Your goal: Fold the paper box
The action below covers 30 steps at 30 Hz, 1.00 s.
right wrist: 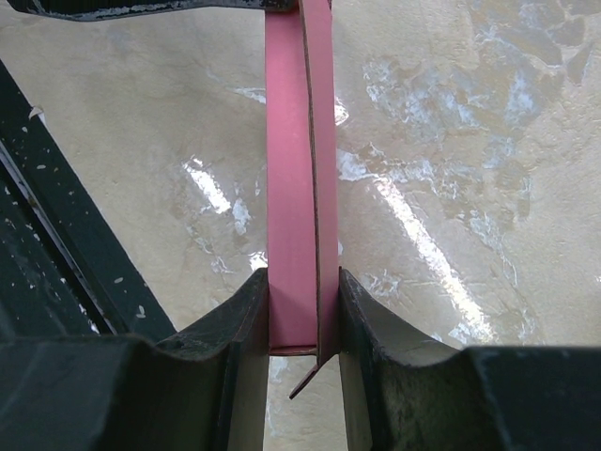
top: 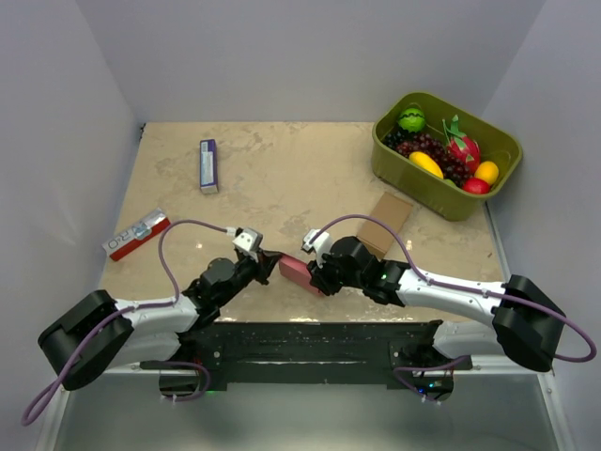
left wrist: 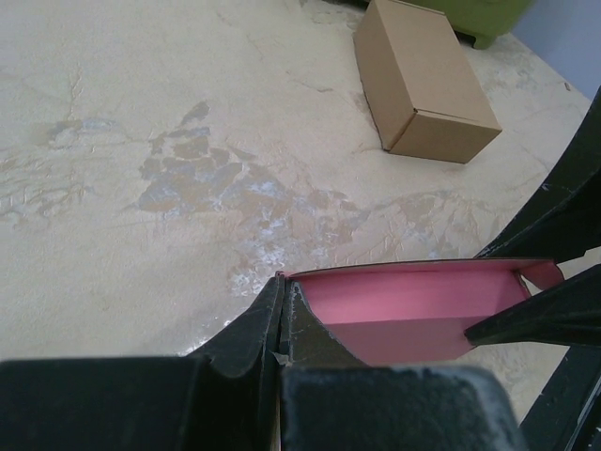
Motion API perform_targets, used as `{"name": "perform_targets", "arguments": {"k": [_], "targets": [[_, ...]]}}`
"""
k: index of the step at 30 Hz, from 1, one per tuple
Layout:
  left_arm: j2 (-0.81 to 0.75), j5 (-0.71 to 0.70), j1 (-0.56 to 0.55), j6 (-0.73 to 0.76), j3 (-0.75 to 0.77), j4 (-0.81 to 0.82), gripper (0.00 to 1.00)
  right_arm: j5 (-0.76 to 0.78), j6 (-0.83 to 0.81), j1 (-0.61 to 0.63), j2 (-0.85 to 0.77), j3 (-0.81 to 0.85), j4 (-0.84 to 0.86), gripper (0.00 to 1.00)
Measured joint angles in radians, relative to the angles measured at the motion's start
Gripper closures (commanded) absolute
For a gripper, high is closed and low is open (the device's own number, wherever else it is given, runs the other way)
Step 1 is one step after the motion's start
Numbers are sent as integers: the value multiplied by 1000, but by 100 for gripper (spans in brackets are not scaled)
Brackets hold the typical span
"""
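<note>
The paper box (top: 294, 272) is a small pink-red card packet held just above the table near the front edge, between both arms. In the left wrist view its open pink inside (left wrist: 413, 301) faces up. My left gripper (top: 268, 266) is shut, its fingertips (left wrist: 282, 282) pinching the thin left end wall of the box. My right gripper (top: 315, 274) is shut across the narrow width of the box (right wrist: 296, 141), one finger on each side wall (right wrist: 303, 282). A small loose flap hangs below the right jaws.
A brown cardboard box (top: 388, 220) (left wrist: 423, 80) lies to the right, in front of a green bin (top: 427, 188) of toy fruit. A red-and-white packet (top: 137, 235) lies at the left edge and a blue-and-white packet (top: 208, 165) at the back left. White walls enclose the table.
</note>
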Motion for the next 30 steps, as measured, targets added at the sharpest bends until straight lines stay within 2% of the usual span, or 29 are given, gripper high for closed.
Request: {"name": "perform_targets", "arguments": {"k": [1, 4, 5, 8, 12, 21, 24, 30], "targets": [[0, -13, -7, 0, 0, -1, 100, 0, 0, 0, 0, 0, 0, 75], [0, -49, -30, 0, 0, -3, 100, 4, 0, 0, 0, 0, -1, 61], [0, -63, -39, 0, 0, -3, 100, 8, 2, 1, -1, 0, -2, 53], [-8, -80, -84, -7, 0, -12, 100, 45, 24, -1, -5, 0, 9, 38], [-21, -100, -137, -7, 4, -41, 100, 109, 75, -3, -44, 3, 6, 29], [8, -184, -214, -6, 98, -170, 100, 234, 218, -3, -124, 61, -121, 26], [25, -208, -225, -7, 134, -212, 100, 264, 275, -3, -155, 79, -214, 30], [68, -246, -233, -8, 202, -277, 100, 280, 390, -3, -240, 97, -412, 32]]}}
